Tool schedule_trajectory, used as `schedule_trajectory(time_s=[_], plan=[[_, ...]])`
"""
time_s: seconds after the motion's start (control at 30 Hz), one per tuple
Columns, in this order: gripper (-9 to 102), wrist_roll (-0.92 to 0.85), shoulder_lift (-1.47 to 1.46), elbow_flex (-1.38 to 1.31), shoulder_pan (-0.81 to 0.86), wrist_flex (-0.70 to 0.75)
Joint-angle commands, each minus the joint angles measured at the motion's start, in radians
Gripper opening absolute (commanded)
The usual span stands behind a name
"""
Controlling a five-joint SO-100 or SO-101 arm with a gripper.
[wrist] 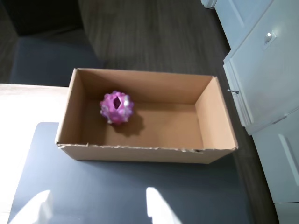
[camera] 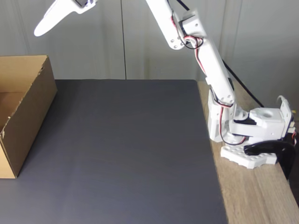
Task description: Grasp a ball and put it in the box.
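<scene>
Resting in box point(wrist: 215, 116): ball point(wrist: 116, 107) | gripper point(camera: 46, 23) cropped, part open

mat point(camera: 126, 154): bare from the box to its right edge, open passage | box point(camera: 21, 112): stands at the mat's left edge, walls upright, top open | ball point(wrist: 116, 107): lies in the box near its left wall, rest of the floor free

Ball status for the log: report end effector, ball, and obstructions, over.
End effector raised high near the box, gripper part open. Ball resting inside box, left of centre in wrist view. Dark mat bare.
</scene>
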Motion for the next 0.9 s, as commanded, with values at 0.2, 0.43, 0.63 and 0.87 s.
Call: schedule_trajectory(time_s=[0.2,0.43,0.63,0.87], plan=[[26,-0.037,0.229,0.204,0.002,-0.012],[24,-0.021,0.423,0.673,-0.072,-0.235],[24,-0.046,0.643,1.224,-0.092,-0.63],[25,-0.066,0.884,1.64,-0.044,-0.77]])
